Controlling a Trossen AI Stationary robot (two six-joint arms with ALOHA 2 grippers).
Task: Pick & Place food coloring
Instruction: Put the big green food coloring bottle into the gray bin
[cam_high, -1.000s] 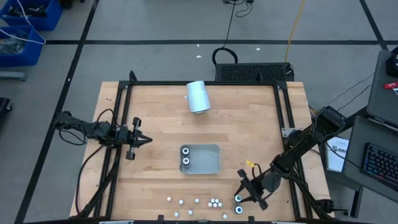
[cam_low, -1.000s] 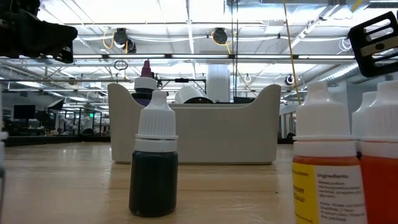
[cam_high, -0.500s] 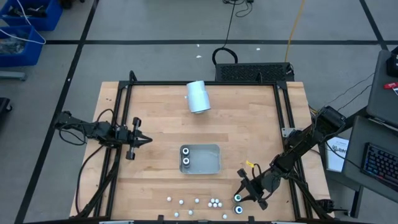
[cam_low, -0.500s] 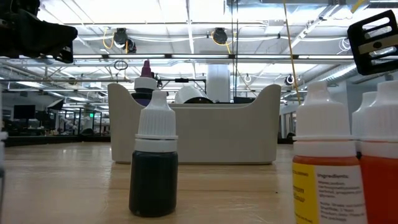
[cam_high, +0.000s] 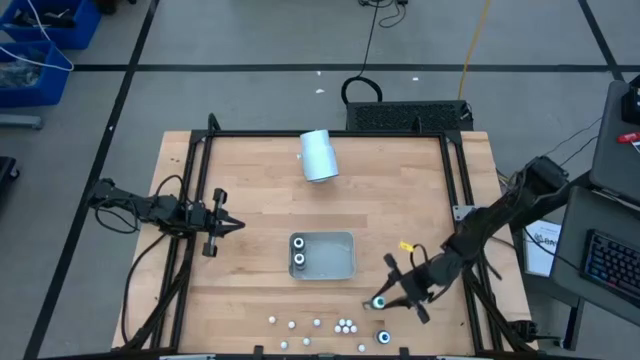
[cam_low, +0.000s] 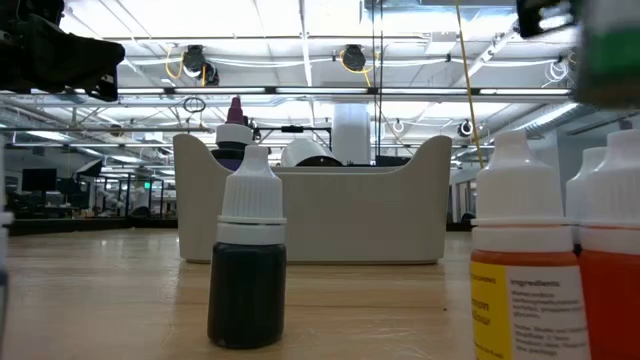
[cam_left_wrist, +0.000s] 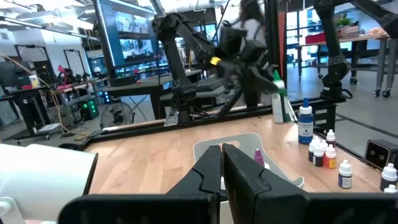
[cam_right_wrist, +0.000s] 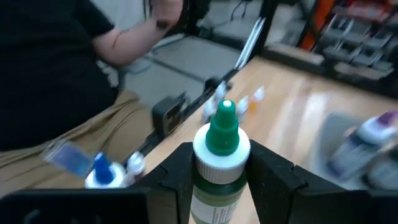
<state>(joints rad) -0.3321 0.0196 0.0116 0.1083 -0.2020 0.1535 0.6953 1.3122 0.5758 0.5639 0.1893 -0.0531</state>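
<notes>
My right gripper (cam_high: 385, 300) is shut on a green food coloring bottle (cam_right_wrist: 221, 140) with a white cap, above the table's near right part; it shows blurred in the low view as the bottle (cam_low: 605, 50). Another large bottle (cam_high: 384, 337) stands on the table near the front edge. Several small white-capped bottles (cam_high: 320, 326) stand upright along that edge. Two bottles (cam_high: 298, 254) stand in the grey tray (cam_high: 340, 262). My left gripper (cam_high: 225, 224) waits shut at the table's left side. My right gripper pinches the bottle between its two fingers (cam_right_wrist: 177, 171), on the body just under the white cap (cam_right_wrist: 217, 186). The fingers come nearly level, slanting from the table's right side. The bottle stands upright in the hold, lifted clear of the table.
A pale-blue cylinder (cam_high: 318, 155) lies on its side near the far edge. A black frame (cam_high: 455, 190) borders the table. A dark bottle (cam_low: 247, 260) and orange bottles (cam_low: 520, 260) stand close to the low camera. A person (cam_right_wrist: 56, 68) is beyond the table's near side.
My right gripper has risen and drawn away from the near edge toward the tray, rolling a little. The green bottle, which stood on the table beside the other large one, has gone up with it and now hangs clear of the wood.
</notes>
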